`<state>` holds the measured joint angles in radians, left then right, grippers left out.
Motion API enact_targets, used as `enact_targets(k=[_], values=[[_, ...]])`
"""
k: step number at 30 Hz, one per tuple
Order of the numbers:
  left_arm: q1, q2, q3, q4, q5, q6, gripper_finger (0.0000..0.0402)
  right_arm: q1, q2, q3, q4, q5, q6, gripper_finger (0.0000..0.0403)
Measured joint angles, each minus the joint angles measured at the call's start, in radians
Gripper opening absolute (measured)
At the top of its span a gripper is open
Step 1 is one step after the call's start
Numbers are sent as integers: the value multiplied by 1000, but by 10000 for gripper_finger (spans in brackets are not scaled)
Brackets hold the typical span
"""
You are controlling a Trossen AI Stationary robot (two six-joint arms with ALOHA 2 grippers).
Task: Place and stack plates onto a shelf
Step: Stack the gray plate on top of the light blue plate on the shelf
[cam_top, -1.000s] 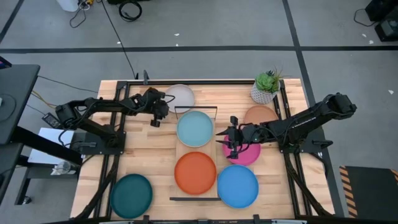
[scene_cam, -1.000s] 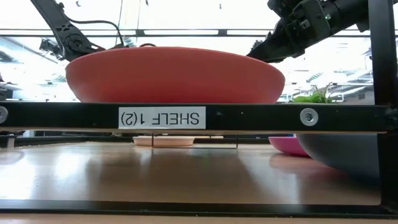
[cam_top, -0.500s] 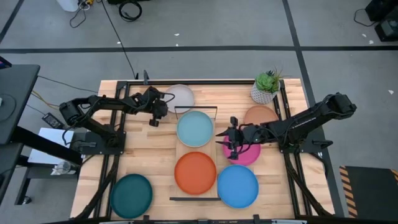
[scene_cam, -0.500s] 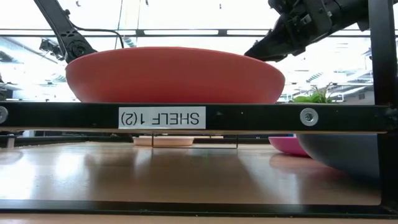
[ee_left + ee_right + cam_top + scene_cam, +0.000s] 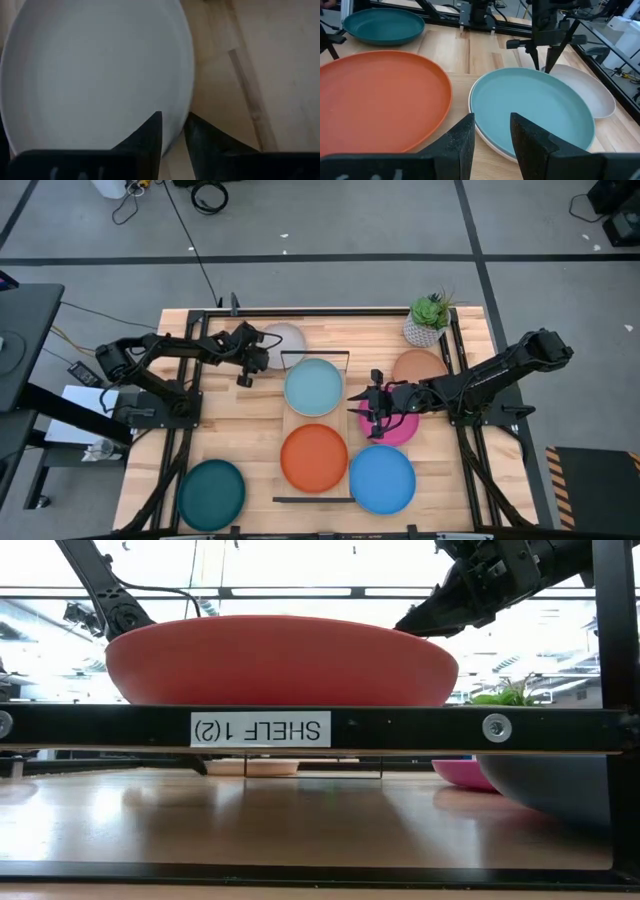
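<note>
While my left gripper [image 5: 243, 370] sits at the rim of the cream-white plate [image 5: 288, 336], my left wrist view shows the grip itself: my two fingers [image 5: 150, 135] stand narrowly apart with the plate's edge [image 5: 100, 75] in the gap, one finger over the plate's inner surface and the other outside the rim. I cannot tell whether the pads press the rim.

From overhead, the cream-white plate lies on the tabletop [image 5: 230, 430] just ahead of my left gripper, at the far end of the shelf [image 5: 345, 480]. The light teal plate [image 5: 313, 387] and the orange plate [image 5: 313, 458] both rest on the shelf board, side by side along its length.

My right gripper [image 5: 372, 408] hovers beside the shelf, over the near edge of the magenta plate [image 5: 402, 426]. My right wrist view shows its fingers [image 5: 457, 142] set a narrow gap apart, holding nothing, with the light teal plate [image 5: 532, 110] directly ahead and the orange plate [image 5: 380, 100] next to it. That view also shows the dark teal plate [image 5: 382, 25] farther off.

Overhead shows the blue plate [image 5: 382, 478] and the terracotta brown plate [image 5: 420, 364] near my right gripper.

The low view shows only the orange plate [image 5: 280, 660] on the shelf.
</note>
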<state>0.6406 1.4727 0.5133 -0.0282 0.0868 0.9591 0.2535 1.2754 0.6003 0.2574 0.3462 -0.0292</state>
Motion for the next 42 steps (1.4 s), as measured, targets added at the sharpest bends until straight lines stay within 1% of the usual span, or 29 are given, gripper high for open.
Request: enact_targets(k=[3, 7, 11, 15, 19, 23, 27, 31, 35, 42], values=[[-6, 0, 0, -13, -7, 4, 64, 0, 0, 0, -1, 0, -2, 131], [-21, -1, 1, -25, -27, -7, 16, 0, 0, 0, -2, 0, -7, 131], [-43, -21, 5, -52, -61, -59, 15, 0, 0, 0, -11, 0, -9, 131], [-57, -89, 53, -142, -80, -111, 14, 0, 0, 0, -12, 1, -26, 131], [-68, -185, 117, -250, -123, -167, 14, 0, 0, 0, -17, 1, -33, 131], [-85, -298, 193, -322, -179, -239, 14, 0, -2, 0, -26, 4, -35, 131], [-123, -411, 264, -318, -168, -331, 14, 0, -7, 0, -34, 11, -40, 131], [-210, -503, 313, -315, -92, -381, 15, 1, -19, 0, -68, 32, -36, 131], [-347, -567, 321, -317, -72, -389, 14, 6, -61, 0, -130, 51, -4, 131], [-632, -566, 320, -313, -76, -399, 15, 23, -153, 0, -251, 68, 47, 131]])
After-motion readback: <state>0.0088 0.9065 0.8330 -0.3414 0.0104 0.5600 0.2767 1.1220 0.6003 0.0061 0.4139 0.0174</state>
